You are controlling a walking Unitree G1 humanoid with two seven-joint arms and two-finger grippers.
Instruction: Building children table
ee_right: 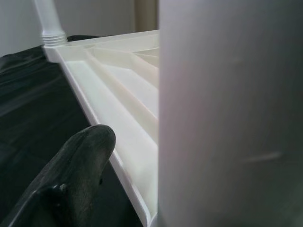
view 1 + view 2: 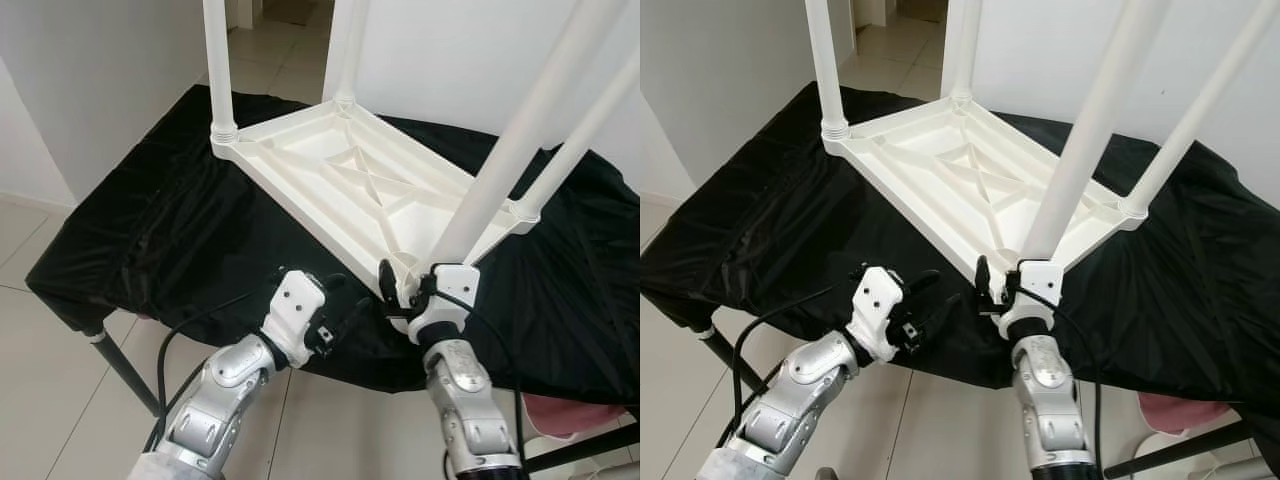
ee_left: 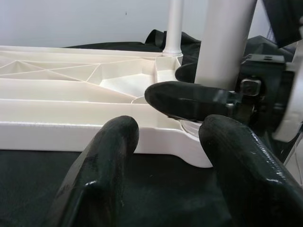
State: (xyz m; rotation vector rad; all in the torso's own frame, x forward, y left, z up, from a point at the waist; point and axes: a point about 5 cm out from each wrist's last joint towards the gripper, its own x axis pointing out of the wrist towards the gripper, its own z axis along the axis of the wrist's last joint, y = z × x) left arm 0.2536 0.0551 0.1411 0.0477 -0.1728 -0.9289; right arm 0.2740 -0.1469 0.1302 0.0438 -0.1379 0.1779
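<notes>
White plastic tabletop (image 2: 350, 185) lies upside down on black-draped counter (image 2: 140, 240), four legs up. R end effector (image 2: 405, 290) sits at base of near leg (image 2: 500, 170), fingers either side of it at the corner socket; looks open around leg, though contact partly hidden. L end effector (image 2: 345, 310) hovers just beside same corner, fingers spread, holding nothing. Leg axis runs up and away from R wrist; R arm nearer. Next prob. seating/twisting leg into socket.
</notes>
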